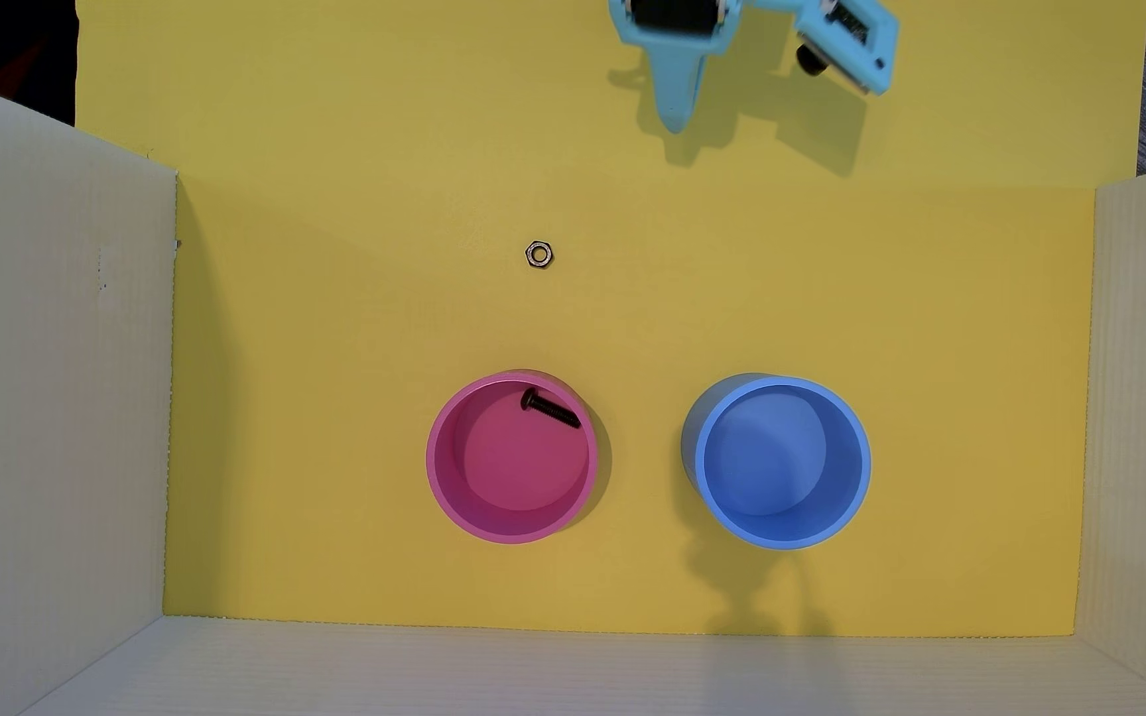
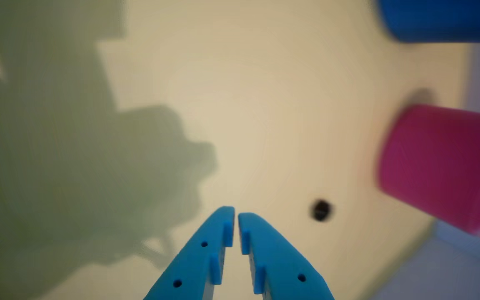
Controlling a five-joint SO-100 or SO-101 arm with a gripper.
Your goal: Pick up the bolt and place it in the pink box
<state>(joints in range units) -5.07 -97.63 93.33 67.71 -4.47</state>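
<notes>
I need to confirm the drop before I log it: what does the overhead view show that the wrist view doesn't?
Only the overhead view looks into the cups: the bolt lies inside the pink box, near its rim, and the blue cup is empty. It also shows the nut as a hex ring, and the white walls.

Only the wrist view shows the gripper tips nearly together with nothing between them.

Both show the two cups, the nut (a dark blur in the wrist view) and the yellow floor.
</notes>
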